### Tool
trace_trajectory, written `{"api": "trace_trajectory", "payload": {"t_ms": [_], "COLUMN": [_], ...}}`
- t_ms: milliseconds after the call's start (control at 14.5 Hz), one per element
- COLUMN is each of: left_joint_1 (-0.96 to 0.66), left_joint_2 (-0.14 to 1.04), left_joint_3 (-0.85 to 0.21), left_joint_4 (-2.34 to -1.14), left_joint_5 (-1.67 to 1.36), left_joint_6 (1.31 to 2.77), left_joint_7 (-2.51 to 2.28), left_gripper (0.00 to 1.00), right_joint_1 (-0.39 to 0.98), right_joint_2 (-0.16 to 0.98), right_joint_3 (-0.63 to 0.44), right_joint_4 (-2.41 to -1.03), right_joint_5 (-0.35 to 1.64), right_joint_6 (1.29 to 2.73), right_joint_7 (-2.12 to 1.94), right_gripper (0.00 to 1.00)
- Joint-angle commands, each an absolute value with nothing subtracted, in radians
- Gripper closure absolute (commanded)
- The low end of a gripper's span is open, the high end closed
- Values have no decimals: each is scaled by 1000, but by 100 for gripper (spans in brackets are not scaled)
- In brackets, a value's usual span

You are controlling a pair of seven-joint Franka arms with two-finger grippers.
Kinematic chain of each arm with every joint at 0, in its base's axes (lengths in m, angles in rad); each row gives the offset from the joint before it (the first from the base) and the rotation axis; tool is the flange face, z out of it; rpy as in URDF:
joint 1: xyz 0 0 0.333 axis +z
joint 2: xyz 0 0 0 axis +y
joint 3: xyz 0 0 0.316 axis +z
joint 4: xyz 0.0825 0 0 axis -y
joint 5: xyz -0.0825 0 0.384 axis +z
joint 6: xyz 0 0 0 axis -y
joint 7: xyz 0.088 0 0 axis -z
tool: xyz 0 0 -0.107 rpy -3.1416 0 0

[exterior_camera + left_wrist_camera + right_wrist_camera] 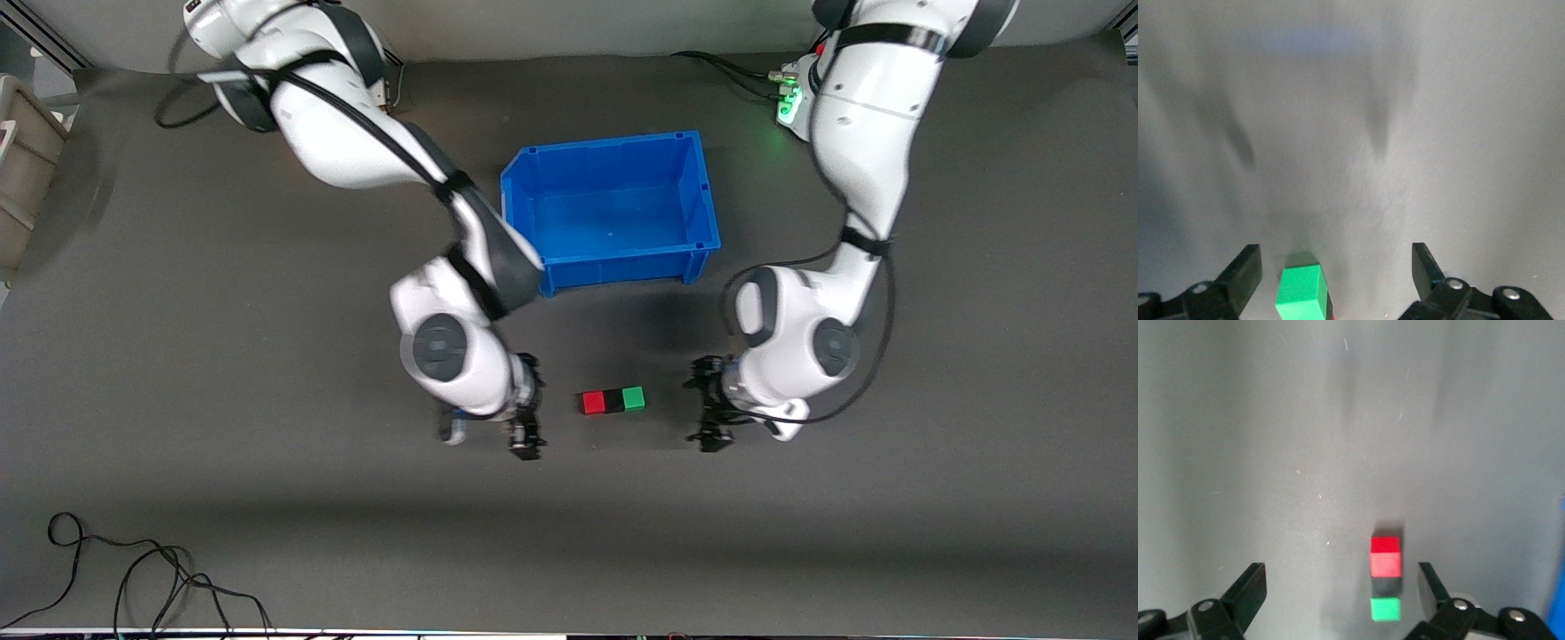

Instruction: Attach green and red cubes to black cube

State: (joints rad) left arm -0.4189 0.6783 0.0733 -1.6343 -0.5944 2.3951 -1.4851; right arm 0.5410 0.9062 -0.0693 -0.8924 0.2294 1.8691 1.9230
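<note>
Now left hand, right hand open, above table, flanking red-black-green cube row.

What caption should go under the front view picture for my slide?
Red cube, black cube and green cube joined in a row, open right pincer and left pincer flanking them.

Glossy plastic blue bin – matt, cloth-like dark grey table

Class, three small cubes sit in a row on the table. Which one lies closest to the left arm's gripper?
The green cube: it ends the row toward the left gripper, with the black cube in the middle and the red cube at the right arm's end.
</note>
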Motion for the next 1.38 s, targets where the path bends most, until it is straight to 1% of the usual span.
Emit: {"api": "trace_trajectory", "payload": {"t_ms": [0,207,414,552,621,828,897,966,1034,1172,1310], "left_joint_1": [-312,-181,-109,-62,-57,-45,-48,-48,-49,-57,-61], "left_joint_2": [562,442,336,269,238,157,134,112,92,52,23], "left_joint_3": [78,80,80,80,80,78,78,75,75,72,63], "left_joint_4": [-1678,-1681,-1675,-1674,-1672,-1672,-1674,-1672,-1669,-1667,-1666], "left_joint_5": [-580,-469,-352,-296,-261,-170,-149,-121,-103,-62,-11], "left_joint_6": [2214,1984,1841,1771,1728,1671,1660,1628,1606,1603,1606], "left_joint_7": [-1315,-1139,-955,-812,-740,-603,-571,-517,-438,-268,-100], "left_gripper": [0,0,0,0,0,0,0,0,0,0,0], "right_joint_1": [479,433,342,290,270,253,256,256,256,258,262], "right_joint_2": [755,615,500,430,390,309,284,250,201,111,77], "right_joint_3": [-54,-67,-69,-83,-84,-92,-121,-145,-156,-173,-176], "right_joint_4": [-937,-957,-997,-1052,-1095,-1196,-1233,-1283,-1370,-1524,-1591], "right_joint_5": [249,239,232,207,180,40,34,35,37,37,29], "right_joint_6": [1685,1513,1329,1278,1275,1284,1310,1360,1440,1584,1663], "right_joint_7": [1748,1524,1240,1008,870,492,412,361,309,229,221], "right_gripper": [0,0,0,0,0,0,0,0,0,0,0]}}
